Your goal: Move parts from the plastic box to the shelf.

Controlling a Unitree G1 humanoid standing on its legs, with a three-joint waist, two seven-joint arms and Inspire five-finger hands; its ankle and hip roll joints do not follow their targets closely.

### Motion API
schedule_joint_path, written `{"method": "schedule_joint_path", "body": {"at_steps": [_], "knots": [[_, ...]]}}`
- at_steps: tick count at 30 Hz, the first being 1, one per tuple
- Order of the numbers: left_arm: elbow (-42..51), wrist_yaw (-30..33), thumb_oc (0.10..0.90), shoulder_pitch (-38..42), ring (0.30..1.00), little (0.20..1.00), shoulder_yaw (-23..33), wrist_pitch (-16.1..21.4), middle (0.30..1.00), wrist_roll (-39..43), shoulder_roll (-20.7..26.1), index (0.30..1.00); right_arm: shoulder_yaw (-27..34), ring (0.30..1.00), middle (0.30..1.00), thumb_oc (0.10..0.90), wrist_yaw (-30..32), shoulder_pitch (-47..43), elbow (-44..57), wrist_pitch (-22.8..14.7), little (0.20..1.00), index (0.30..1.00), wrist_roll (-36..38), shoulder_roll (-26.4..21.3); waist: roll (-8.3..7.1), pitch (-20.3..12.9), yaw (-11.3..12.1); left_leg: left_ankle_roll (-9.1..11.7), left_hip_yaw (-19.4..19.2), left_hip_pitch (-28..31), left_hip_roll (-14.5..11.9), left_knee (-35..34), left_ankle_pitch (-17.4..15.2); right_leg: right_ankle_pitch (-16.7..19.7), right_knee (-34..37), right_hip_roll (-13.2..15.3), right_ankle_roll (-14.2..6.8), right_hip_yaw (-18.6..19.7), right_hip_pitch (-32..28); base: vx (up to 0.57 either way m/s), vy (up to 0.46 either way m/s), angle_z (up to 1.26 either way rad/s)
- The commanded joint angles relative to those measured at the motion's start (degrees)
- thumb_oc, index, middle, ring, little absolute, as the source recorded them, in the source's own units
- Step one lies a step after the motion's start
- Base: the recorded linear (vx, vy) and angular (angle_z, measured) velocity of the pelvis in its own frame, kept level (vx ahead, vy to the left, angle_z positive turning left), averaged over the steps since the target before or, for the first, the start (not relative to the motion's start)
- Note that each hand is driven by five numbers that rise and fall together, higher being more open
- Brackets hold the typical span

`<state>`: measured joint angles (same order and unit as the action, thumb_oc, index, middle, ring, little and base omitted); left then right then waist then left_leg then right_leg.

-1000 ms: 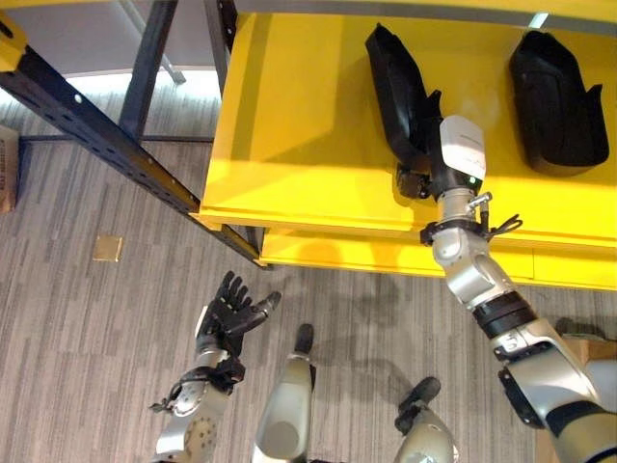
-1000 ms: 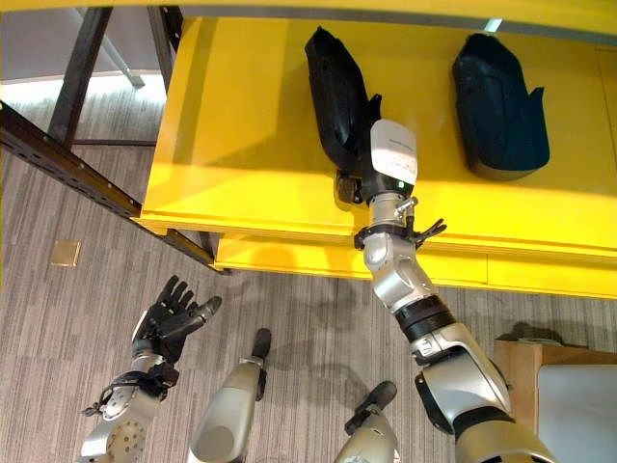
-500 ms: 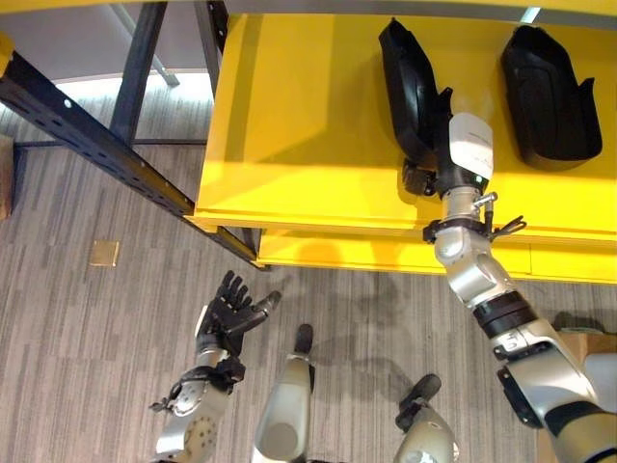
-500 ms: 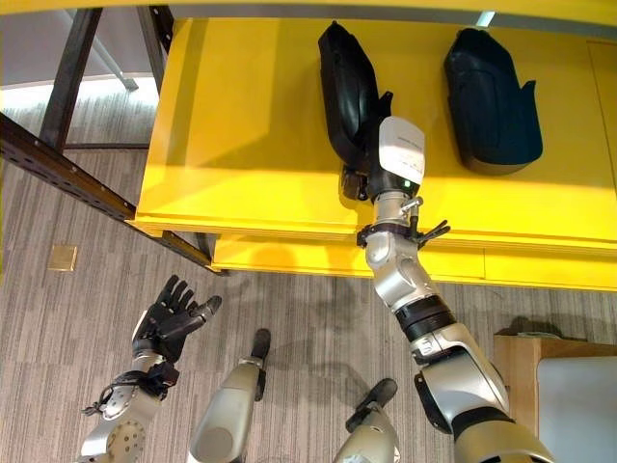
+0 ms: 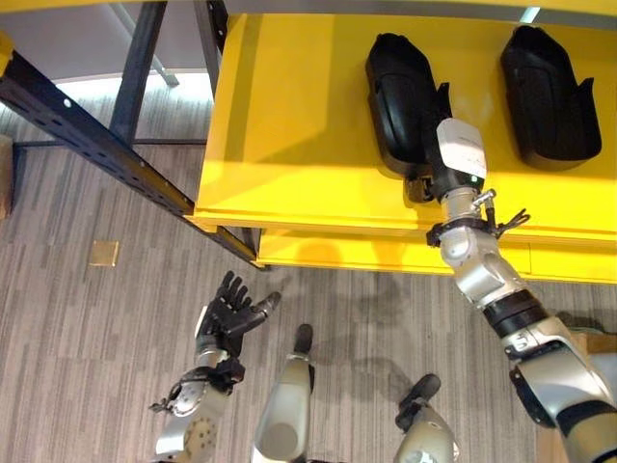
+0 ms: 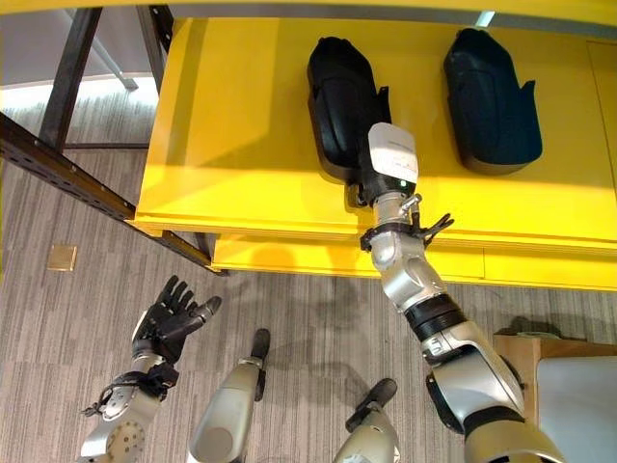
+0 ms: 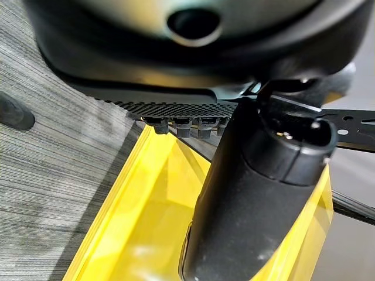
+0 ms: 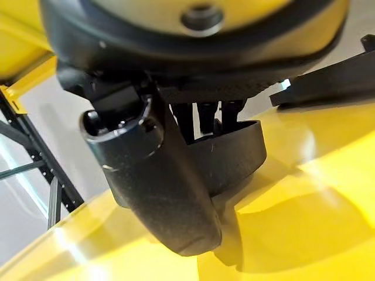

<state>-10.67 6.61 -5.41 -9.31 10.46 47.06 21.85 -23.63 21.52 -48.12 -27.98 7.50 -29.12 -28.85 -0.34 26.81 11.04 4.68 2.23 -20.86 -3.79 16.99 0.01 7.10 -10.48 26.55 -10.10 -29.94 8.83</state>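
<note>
A black moulded part (image 5: 397, 96) lies flat on the yellow shelf (image 5: 289, 145). My right hand (image 5: 420, 183) is at its near end. In the right wrist view the thumb (image 8: 158, 193) lies against the part's rim (image 8: 240, 155) with the fingers curled behind it, so the hand is shut on the part. A second black part (image 5: 549, 92) rests further right on the same shelf. My left hand (image 5: 229, 313) hangs low over the carpet, open, with nothing in it.
A dark metal rack beam (image 5: 96, 145) runs diagonally at the left. A lower yellow ledge (image 5: 366, 253) juts out under the shelf. A small tan square (image 5: 103, 253) lies on the floor. A brown-edged pale box (image 6: 569, 405) stands at the lower right.
The held part has turned from standing on its edge to lying flat on the shelf, and my right wrist has rolled with it. The left hand has stayed put.
</note>
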Motion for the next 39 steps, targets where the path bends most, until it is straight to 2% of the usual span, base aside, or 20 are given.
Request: {"method": "schedule_joint_path", "body": {"at_steps": [1, 39], "knots": [[5.69, -1.97, 0.9, -1.27, 1.0, 1.0, 2.14, 5.37, 1.0, 1.69, 3.28, 1.0, -2.8, 1.0, 1.0, 0.9, 0.79, -10.95, 3.29, -3.76, 1.0, 1.0, -2.39, -3.66, -0.57, -1.08, 0.61, -2.91, -3.72, 7.27, -1.06, -5.25, -2.49, 7.21, -3.58, 1.9, -2.2, 4.31, -0.28, 0.0, 0.0, 0.0], [5.26, -0.23, 0.9, -0.92, 1.0, 1.0, 3.53, 4.73, 1.0, 0.12, 2.11, 1.0, 1.56, 1.0, 1.0, 0.9, 1.63, -8.87, 22.87, -6.41, 1.0, 1.0, -5.92, -5.15, -1.43, -1.31, -0.73, -3.29, -4.44, 7.76, -1.05, -5.34, -3.0, 7.21, -4.04, 1.48, -2.21, 5.33, 0.39, 0.0, 0.0, 0.0]]}}
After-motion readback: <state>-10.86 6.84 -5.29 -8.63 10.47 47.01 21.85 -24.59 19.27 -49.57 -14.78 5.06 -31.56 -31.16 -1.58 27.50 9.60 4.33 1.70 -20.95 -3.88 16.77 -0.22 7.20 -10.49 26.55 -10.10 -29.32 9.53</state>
